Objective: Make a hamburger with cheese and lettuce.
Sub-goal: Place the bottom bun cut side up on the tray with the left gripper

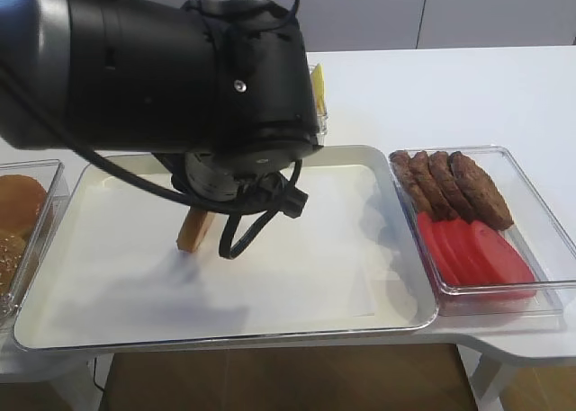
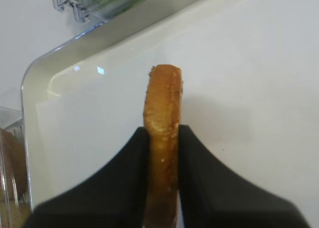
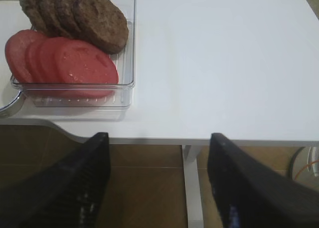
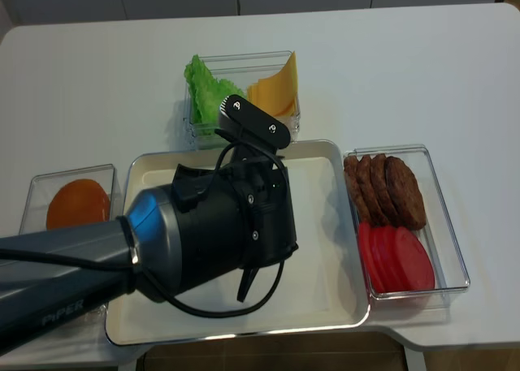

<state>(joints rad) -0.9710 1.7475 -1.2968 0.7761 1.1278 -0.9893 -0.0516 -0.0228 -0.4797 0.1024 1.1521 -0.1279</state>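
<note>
- My left arm (image 4: 162, 249) is nearest the camera and biggest in both high views, a black bulk filling the upper left of one and the lower left of the other, hiding much of the tray beneath it.
- The tray (image 1: 297, 276) comes next, a wide pale sheet across the middle of the frame; every bare part I can see of it holds no food, so nothing is laid down yet.
- At the right edge sits a clear bin (image 1: 540, 249) with dark patties (image 1: 454, 188) toward the top and red tomato slices (image 1: 472, 254) below them, seemingly untouched.
- In the upper middle of the higher view another clear bin holds the lettuce (image 4: 207, 87) on its left and the cheese (image 4: 276, 91) on its right, both waiting.
- At the far left are more buns (image 1: 18, 204) in their own container.
- My left gripper (image 2: 162, 138) is pinched tight on the hamburger (image 2: 162, 118), so far just one bun half held on edge, low over the left-centre of the tray; I cannot tell if its bottom edge touches.
- My right gripper (image 3: 157, 180) stands wide with nothing in it, at the bottom of its own view, off the table's front edge.
- My judgement: this is the very first step; the bun must be laid flat, then the fillings and a top bun stacked.
</note>
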